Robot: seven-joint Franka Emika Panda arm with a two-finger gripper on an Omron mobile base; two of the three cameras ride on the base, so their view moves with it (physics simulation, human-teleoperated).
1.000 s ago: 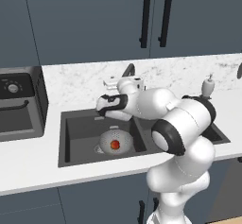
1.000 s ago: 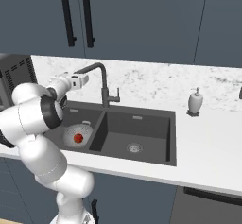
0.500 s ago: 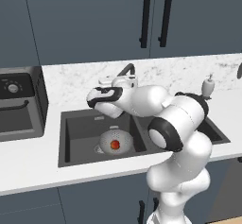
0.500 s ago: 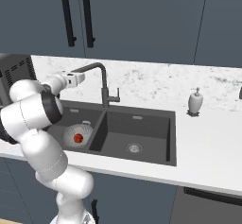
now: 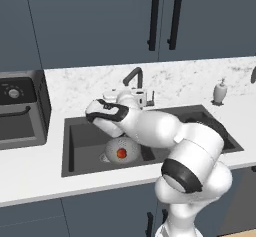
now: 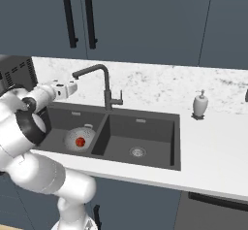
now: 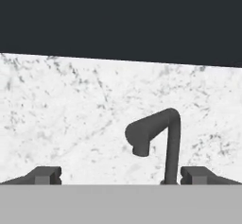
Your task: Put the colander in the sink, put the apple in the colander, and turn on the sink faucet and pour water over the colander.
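Observation:
The light-grey colander (image 5: 121, 148) (image 6: 77, 138) sits in the left basin of the dark sink (image 5: 68, 133) (image 6: 145, 123). The red apple (image 5: 121, 153) (image 6: 80, 141) lies inside it. The dark gooseneck faucet (image 5: 135, 75) (image 6: 105, 81) (image 7: 171, 142) stands behind the divider, its spout hooked over the left basin. My gripper (image 5: 127, 94) (image 6: 72, 85) (image 7: 121, 175) hovers above the left basin, level with the spout and just short of it. It points at the faucet and is open wide with nothing between its fingers (image 7: 47, 175).
A white soap dispenser (image 5: 218, 92) (image 6: 199, 104) stands on the marble counter right of the sink. A dark oven-like appliance (image 5: 17, 112) (image 6: 14, 73) sits at the left. The right basin has a round drain (image 6: 138, 151). Dark cabinets hang above.
My elbow has sunk lower and the hand has edged slightly left near the faucet spout. The jaws stay open. Colander and apple have not moved.

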